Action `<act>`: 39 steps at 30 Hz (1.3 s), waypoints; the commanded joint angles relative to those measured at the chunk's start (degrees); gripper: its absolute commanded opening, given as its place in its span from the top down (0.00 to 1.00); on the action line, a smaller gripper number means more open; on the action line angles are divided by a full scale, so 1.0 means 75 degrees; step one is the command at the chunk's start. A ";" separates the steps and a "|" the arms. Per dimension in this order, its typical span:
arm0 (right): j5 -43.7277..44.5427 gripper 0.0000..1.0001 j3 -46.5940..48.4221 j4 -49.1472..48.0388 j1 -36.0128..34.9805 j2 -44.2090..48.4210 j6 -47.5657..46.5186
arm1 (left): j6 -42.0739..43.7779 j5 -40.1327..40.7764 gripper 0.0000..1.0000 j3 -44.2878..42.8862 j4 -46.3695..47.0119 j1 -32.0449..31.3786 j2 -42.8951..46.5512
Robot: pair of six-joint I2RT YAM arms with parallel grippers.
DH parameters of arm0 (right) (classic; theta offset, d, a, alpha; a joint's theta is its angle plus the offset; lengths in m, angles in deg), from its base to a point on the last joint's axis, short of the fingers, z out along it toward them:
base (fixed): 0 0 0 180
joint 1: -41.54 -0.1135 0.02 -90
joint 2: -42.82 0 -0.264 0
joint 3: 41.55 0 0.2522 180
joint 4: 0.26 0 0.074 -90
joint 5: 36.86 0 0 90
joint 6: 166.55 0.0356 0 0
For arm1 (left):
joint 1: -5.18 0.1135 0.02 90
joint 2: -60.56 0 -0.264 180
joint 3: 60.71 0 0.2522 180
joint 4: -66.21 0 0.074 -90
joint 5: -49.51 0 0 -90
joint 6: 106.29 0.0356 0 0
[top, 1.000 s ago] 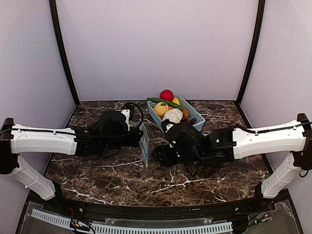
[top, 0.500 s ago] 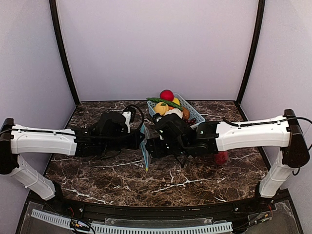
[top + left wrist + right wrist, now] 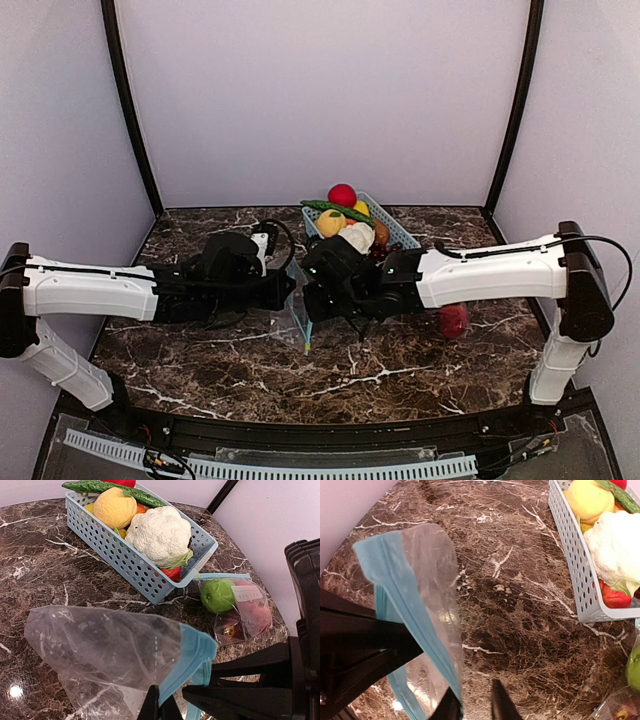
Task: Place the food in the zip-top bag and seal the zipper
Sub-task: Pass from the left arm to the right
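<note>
**Near field.** At the middle of the desk [image 3: 200,370] we see both arms meeting at the empty bag [image 3: 100,640]. The left fingers [image 3: 160,707] are pinched tight on its blue zipper rim. The right fingers [image 3: 494,702] stand a little apart, with desk showing between them and the rim lying against one.

**Beyond.** A second bag [image 3: 235,605] lies flat, holding a green apple [image 3: 217,595].

**Farthest.** The basket [image 3: 125,560] holds the other food: citrus [image 3: 115,507], cauliflower [image 3: 160,535], cucumber [image 3: 110,487] and a red fruit [image 3: 342,194].
</note>
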 commanded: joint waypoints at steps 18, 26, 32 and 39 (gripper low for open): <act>-0.0050 1.00 -0.0367 -0.0118 0.0232 0.0298 0.0377 | 0.0051 -0.0263 0.92 0.0155 -0.0632 0.0000 -0.0303; -0.0096 1.00 -0.0386 -0.0197 0.0194 0.0313 0.0418 | -0.0158 -0.0362 0.65 0.0188 -0.0058 0.0000 -0.0572; -0.0074 1.00 -0.0319 -0.0194 0.0194 0.0238 0.0434 | -0.0349 -0.0597 0.58 0.0344 0.0346 0.0000 -0.0717; 0.0048 1.00 -0.0244 -0.0027 0.0197 0.0197 0.0590 | -0.0581 -0.0981 0.64 0.0473 0.0670 -0.0008 -0.0876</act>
